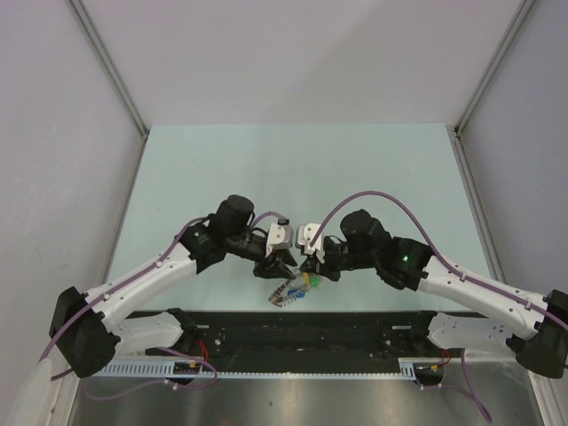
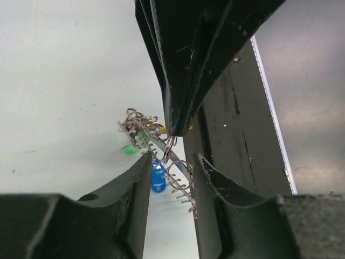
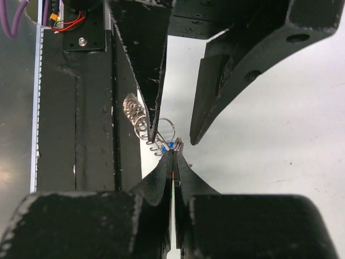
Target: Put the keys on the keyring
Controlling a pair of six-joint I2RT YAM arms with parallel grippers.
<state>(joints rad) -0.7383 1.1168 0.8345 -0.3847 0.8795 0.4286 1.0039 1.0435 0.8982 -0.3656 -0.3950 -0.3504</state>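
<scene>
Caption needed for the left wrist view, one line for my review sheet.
Shut right hand meets the coiled keyring inside the open left hand, green key beside.

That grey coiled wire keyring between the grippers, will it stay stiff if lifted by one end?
Probably floppy: the grey wire-coil keyring bends along its length. Its jagged open loops look apt to snag. Thin wire suggests light weight; the green-headed key could swing it.
</scene>
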